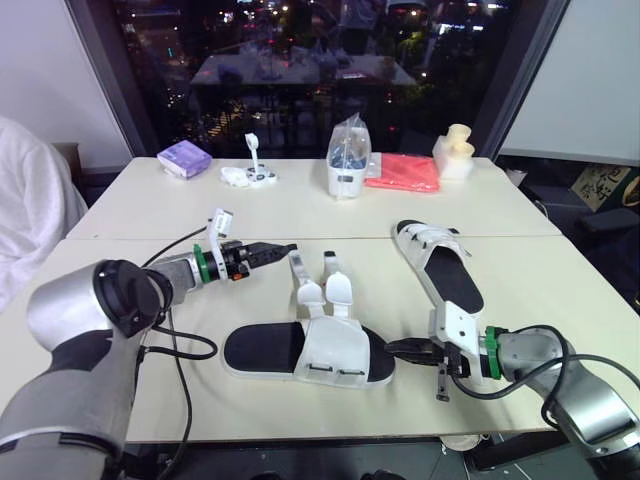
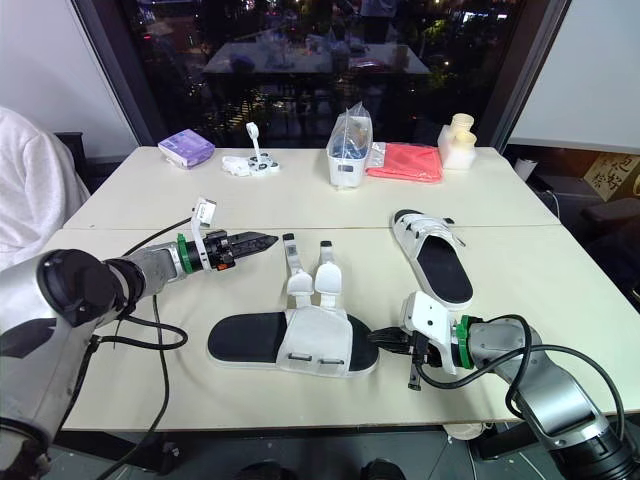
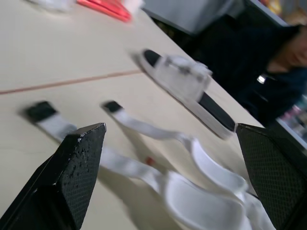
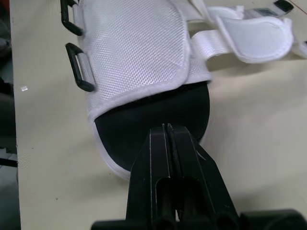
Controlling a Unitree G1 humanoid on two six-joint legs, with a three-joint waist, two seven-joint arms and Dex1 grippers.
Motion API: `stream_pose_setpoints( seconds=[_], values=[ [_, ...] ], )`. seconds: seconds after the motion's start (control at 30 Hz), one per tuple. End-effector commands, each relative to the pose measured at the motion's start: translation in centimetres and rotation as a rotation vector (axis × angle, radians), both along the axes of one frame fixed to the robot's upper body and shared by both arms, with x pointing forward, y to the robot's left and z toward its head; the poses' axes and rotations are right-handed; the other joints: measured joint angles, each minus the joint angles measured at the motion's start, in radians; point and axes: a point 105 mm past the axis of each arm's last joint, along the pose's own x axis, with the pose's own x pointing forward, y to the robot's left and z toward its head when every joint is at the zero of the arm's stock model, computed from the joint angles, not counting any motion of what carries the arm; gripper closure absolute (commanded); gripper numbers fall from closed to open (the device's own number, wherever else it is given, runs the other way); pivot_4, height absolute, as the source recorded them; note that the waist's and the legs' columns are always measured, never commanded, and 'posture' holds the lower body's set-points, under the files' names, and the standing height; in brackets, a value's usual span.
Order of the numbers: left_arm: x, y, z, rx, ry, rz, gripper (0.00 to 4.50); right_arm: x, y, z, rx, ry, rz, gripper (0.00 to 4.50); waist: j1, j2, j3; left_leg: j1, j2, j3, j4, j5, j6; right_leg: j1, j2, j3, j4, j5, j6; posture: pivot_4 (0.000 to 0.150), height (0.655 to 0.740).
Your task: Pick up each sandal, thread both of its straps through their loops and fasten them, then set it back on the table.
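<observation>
The sandal (image 1: 330, 352) is best pinned by the right gripper (image 1: 393, 347), fingers clenched, while a strap (image 1: 298, 272) lies near the left gripper (image 1: 281, 249), fingers apart.

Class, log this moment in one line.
left gripper: open by loose straps | right gripper: shut at toe of near sandal | far sandal: on table

"Is there room to reach in between the sandals?"

"Yes, the table (image 1: 540, 330) is bare but for the right gripper between the near sandal (image 1: 305, 352) and the far sandal (image 1: 440, 268). The loose straps (image 1: 320, 285) lie across the middle, and a black cable (image 1: 205, 341) loops near the heel. The bag (image 1: 346, 160) and the red cloth (image 1: 403, 172) stand side by side."
</observation>
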Motion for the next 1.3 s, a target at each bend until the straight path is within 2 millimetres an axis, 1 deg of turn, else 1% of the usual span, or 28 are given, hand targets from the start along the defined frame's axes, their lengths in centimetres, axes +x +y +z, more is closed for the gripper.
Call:
stream_pose_setpoints(
  seconds=[0.03,0.1,0.17,0.3,0.4,0.5,0.6,0.73,0.77,0.83,0.93,1.0,1.13,1.3],
  values=[
    [4.5,2.8,4.2,0.004,-0.240,0.472,0.00,0.2,1.4,1.1,0.010,-0.049,0.047,4.46,0.005,0.000,0.000,0.000,0.000,0.000,0.000,0.000,-0.001,0.000,0.000,0.000,0.000,0.000,0.000,0.150,0.7400],
    [5.5,3.5,4.9,-0.003,-0.301,0.626,0.00,0.3,1.6,1.3,0.012,-0.047,0.058,4.46,0.007,0.000,0.000,0.001,-0.001,-0.002,0.000,0.001,-0.002,0.001,-0.002,0.000,0.001,0.000,0.000,0.150,0.7400],
    [6.0,3.1,5.0,-0.008,-0.330,0.703,0.00,0.3,1.8,1.3,0.016,-0.038,0.069,4.46,0.005,-0.001,0.000,0.001,-0.001,-0.001,0.000,0.001,-0.002,0.001,-0.002,0.001,0.000,0.000,0.000,0.150,0.7400],
    [5.9,0.7,5.2,-0.017,-0.377,0.715,0.00,0.3,2.2,1.2,0.017,-0.019,0.082,4.46,0.004,-0.001,0.000,0.000,-0.001,0.000,0.000,0.002,-0.003,0.001,-0.002,0.001,0.000,0.001,0.001,0.150,0.7400],
    [5.6,0.1,5.7,-0.045,-0.386,0.732,0.00,0.3,2.4,1.1,0.020,-0.007,0.085,4.46,0.004,-0.001,0.000,0.000,-0.003,0.001,0.000,0.001,-0.002,0.001,-0.001,0.001,-0.001,0.001,0.001,0.150,0.7400],
    [6.0,0.2,6.0,-0.125,-0.312,0.801,0.00,0.3,2.6,1.1,0.038,-0.004,0.074,4.46,0.003,-0.001,0.000,0.001,-0.002,0.000,0.000,0.001,-0.002,0.001,0.000,0.001,-0.001,0.001,0.001,0.150,0.7400],
    [6.2,0.8,5.7,-0.188,-0.221,0.852,0.00,0.5,2.7,0.8,0.044,-0.002,0.064,4.46,0.004,-0.001,0.000,0.001,-0.002,0.000,0.000,0.001,-0.002,0.001,0.000,0.001,-0.001,0.001,0.001,0.150,0.7400],
    [6.1,0.9,5.0,-0.231,-0.104,0.752,0.00,0.5,3.0,0.6,0.058,0.002,0.058,4.46,0.002,-0.001,0.000,0.001,-0.002,0.000,0.000,0.001,-0.002,0.002,0.000,0.001,-0.001,0.001,0.001,0.150,0.7400],
    [5.9,1.0,4.6,-0.230,-0.078,0.715,0.00,0.5,3.0,0.4,0.049,0.000,0.060,4.46,0.001,-0.001,0.000,0.001,-0.002,0.000,0.000,0.001,-0.003,0.002,0.000,0.001,-0.001,0.001,0.001,0.150,0.7400],
    [4.7,1.0,3.8,-0.196,-0.015,0.590,0.00,0.4,2.9,0.3,0.038,-0.003,0.062,4.46,-0.004,-0.001,0.000,0.001,-0.002,0.000,0.000,0.002,-0.003,0.002,0.000,0.001,-0.001,0.001,0.001,0.150,0.7400],
    [1.1,0.3,3.7,-0.160,0.010,0.352,0.00,0.4,2.4,0.8,0.039,-0.018,0.049,4.46,-0.020,-0.001,0.000,0.001,-0.001,-0.002,-0.001,0.003,-0.006,0.002,0.000,0.001,0.000,0.001,0.001,0.150,0.7400],
    [-0.9,0.3,3.5,-0.151,0.042,0.253,0.00,0.3,2.0,1.2,0.040,-0.027,0.039,4.46,-0.019,-0.001,0.000,0.001,0.000,-0.002,-0.001,0.005,-0.009,0.002,0.001,0.001,-0.001,0.001,0.001,0.150,0.7400],
    [-3.3,1.2,2.9,-0.170,0.143,0.150,0.00,0.0,1.4,1.3,0.054,-0.023,0.013,4.46,-0.008,-0.001,0.000,0.001,-0.001,-0.004,0.000,0.003,-0.005,0.003,0.000,0.001,-0.001,0.001,0.001,0.150,0.7400],
    [-5.1,1.4,1.4,-0.127,0.233,0.054,0.00,-0.5,1.5,0.1,0.059,0.010,0.008,4.46,-0.002,0.000,0.000,0.003,-0.001,-0.005,-0.001,0.003,-0.006,0.004,0.001,0.001,0.000,0.001,0.000,0.150,0.7400]
  ],
)
